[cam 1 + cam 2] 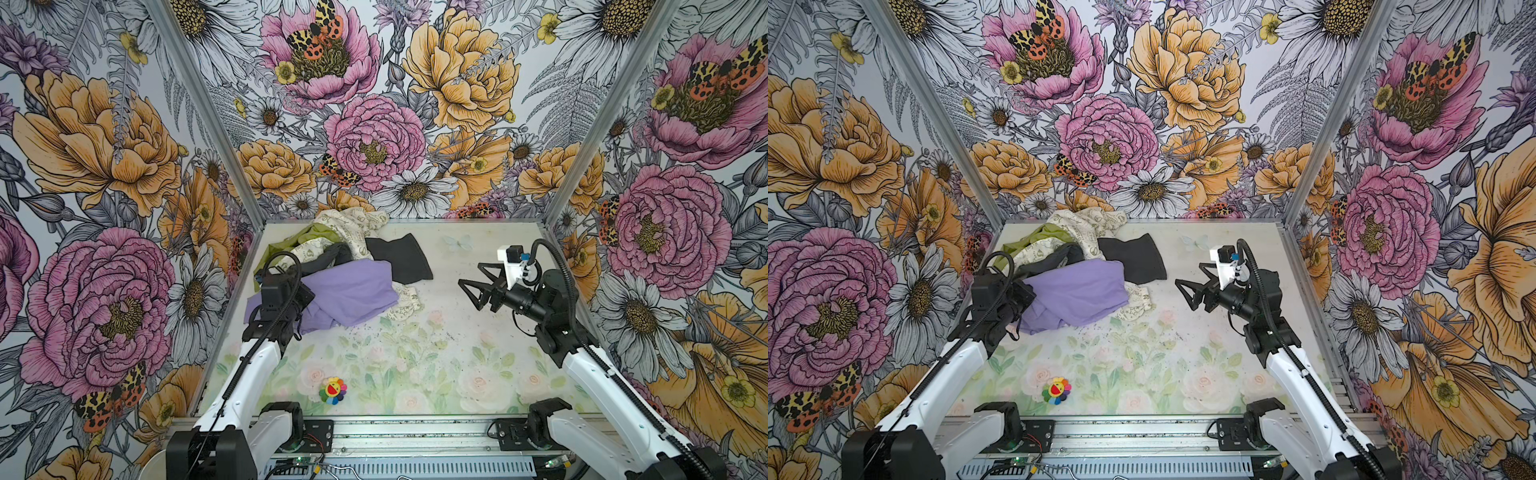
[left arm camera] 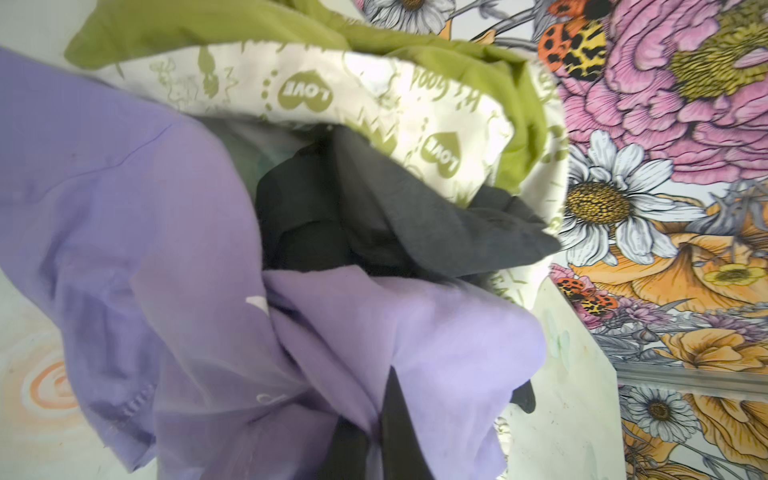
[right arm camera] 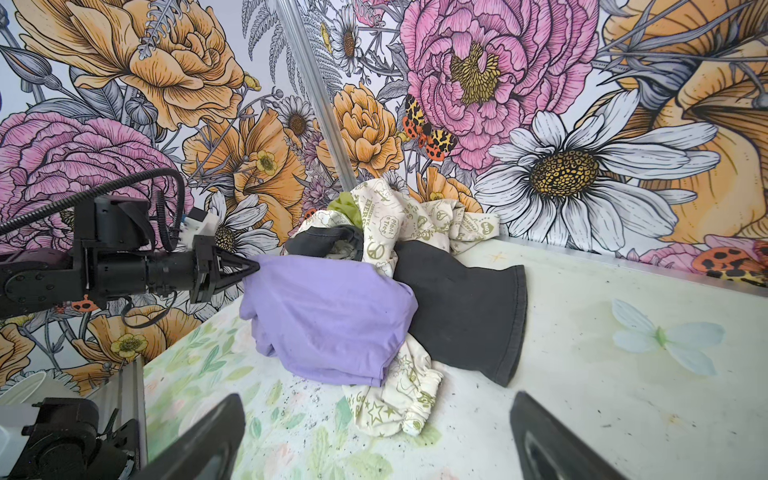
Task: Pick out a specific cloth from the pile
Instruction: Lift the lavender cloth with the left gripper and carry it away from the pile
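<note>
The lavender cloth (image 1: pixel 353 291) (image 1: pixel 1079 286) (image 3: pixel 332 316) lies crumpled at the front of the pile (image 1: pixel 353 226) in the back left of the table. The pile holds cream cloth with green prints (image 2: pixel 316 91), olive-green cloth (image 2: pixel 199 29), dark grey cloth (image 2: pixel 415 216) and a black cloth (image 1: pixel 399 257) (image 3: pixel 461 299). My left gripper (image 3: pixel 254 266) (image 2: pixel 374 436) is shut on a fold at the lavender cloth's left edge; in both top views its wrist hides the fingertips. My right gripper (image 1: pixel 471 286) (image 3: pixel 376 399) hovers open to the right of the pile, pointing at it with nothing between its fingers.
A small rainbow flower toy (image 1: pixel 332 390) (image 1: pixel 1057 390) lies near the front edge. Flower-printed walls close in the table on the left, back and right. A metal rail (image 1: pixel 415 432) with the arm bases runs along the front. Dark specks dot the table's middle.
</note>
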`<action>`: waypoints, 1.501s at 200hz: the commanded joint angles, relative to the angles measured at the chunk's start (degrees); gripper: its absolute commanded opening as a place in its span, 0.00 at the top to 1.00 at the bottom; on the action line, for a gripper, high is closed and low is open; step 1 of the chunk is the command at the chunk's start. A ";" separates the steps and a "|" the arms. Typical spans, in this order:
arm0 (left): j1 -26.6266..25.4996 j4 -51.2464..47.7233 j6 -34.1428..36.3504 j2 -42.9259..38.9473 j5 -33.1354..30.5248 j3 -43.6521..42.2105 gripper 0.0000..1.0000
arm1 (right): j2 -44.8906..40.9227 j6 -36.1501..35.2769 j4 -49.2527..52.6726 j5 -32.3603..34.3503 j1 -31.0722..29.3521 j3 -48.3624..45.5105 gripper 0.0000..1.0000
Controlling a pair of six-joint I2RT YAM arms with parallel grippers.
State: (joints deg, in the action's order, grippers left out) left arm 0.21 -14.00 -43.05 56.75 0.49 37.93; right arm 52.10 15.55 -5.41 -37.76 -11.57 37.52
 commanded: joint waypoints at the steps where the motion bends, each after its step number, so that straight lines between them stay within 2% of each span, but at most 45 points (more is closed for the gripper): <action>1: -0.84 -0.35 2.85 -2.56 -1.27 6.28 1.00 | -1.04 -0.43 -0.37 0.46 -0.46 1.32 0.00; 26: -3.32 -1.91 5.12 -2.83 -2.69 12.61 1.00 | -1.49 -0.39 -0.15 0.50 -0.45 1.24 0.00; 78: -12.36 -4.03 10.88 0.16 -7.61 25.74 1.00 | -2.31 -0.45 0.33 0.82 -0.53 1.16 0.01; 154: -26.07 -4.15 17.01 12.49 -11.31 44.99 1.00 | -4.33 -0.78 1.84 4.48 -0.54 0.89 0.01; 208: -33.12 -4.14 19.22 25.91 -8.39 61.77 1.00 | -8.02 -1.37 3.99 15.13 -0.51 0.33 0.00; 245: -36.61 -4.19 18.50 37.50 -4.50 75.09 1.00 | -10.04 -1.47 6.22 25.39 -0.38 -0.02 0.01; 275: -39.50 -4.35 17.39 49.43 -0.86 89.34 1.00 | -11.43 -1.12 7.46 32.35 0.28 -0.08 0.01; 300: -41.10 -4.37 12.27 60.70 4.31 103.82 1.00 | -13.42 -0.85 8.24 38.02 1.09 0.08 0.01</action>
State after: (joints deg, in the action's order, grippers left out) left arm -39.31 -20.45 -26.59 110.08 -1.96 131.15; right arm 40.91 14.96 1.63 -8.05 -11.25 37.52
